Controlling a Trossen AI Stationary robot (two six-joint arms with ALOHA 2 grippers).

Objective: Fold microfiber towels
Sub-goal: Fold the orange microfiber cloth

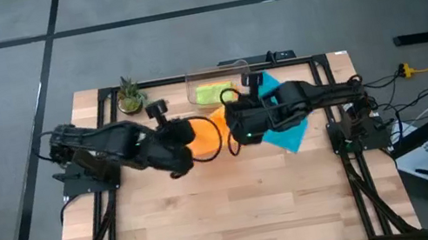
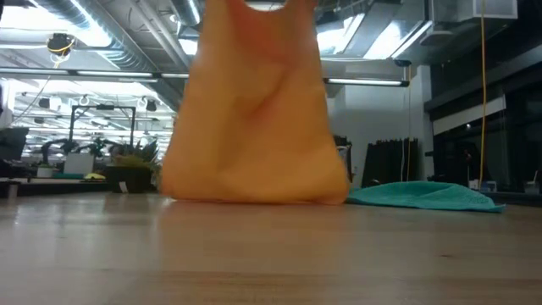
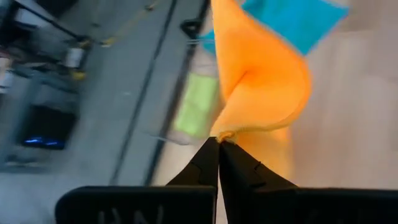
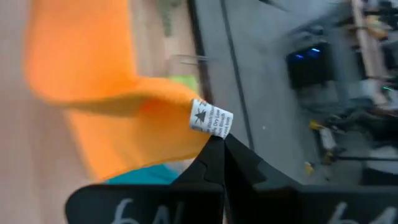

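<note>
Wooden bench [image 1: 213,217] below, both pincers pinch one orange towel [image 2: 254,110] by its top corners: left pincer [image 3: 218,144] and right pincer [image 4: 216,142], each squeezed tight, letting it hang straight, probably for folding.

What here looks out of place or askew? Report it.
Little stands out. The teal towel lies rumpled and skewed on the table, partly under the right arm. The orange towel hangs between the left tool and right tool, as folding requires.
</note>
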